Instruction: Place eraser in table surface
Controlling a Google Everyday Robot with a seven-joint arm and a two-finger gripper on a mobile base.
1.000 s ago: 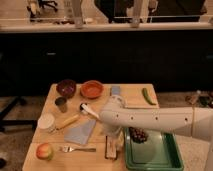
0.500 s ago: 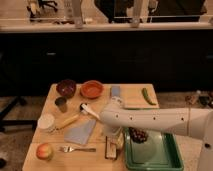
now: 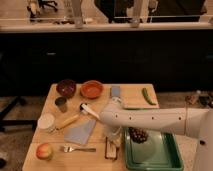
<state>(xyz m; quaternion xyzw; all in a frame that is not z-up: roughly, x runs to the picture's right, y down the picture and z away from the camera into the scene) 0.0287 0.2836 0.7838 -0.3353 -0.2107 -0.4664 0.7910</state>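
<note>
Eraser [image 3: 111,148] lies flat on the bench [image 3: 82,161] near the front edge, long side running front to back, just left of the green tray [image 3: 156,156]. Looks like it's resting on the wood, not held in the air.

Claw [image 3: 114,136] hangs directly over the eraser's far end, close or touching. Can't tell if it's open or clamped on the eraser; the wrist hides that.

Status call: the claw is down at the eraser and the eraser is bearing on the bench, but can't tell if this is a pick-up or a put-down. What's left depends on that: a grip, if not already made, and a lift with the eraser, or a release, if not already made, and a lift clear.

Neighbours:
- fork [image 3: 77,149] just left of the eraser, handle pointing at it
- grey-blue cloth [image 3: 81,132] behind the fork
- apple [image 3: 44,151] at the front left corner
- yellow-handled brush [image 3: 70,120], white tub [image 3: 46,121], small cup [image 3: 61,104] on the left
- dark bowl [image 3: 66,87], orange bowl [image 3: 92,89], blue-grey block [image 3: 115,92] at the back
- grapes [image 3: 139,135] in the tray

Obstructions: tray rim and fork flank the eraser closely. A straight-up lift looks safest; a sideways drag could knock either one.
</note>
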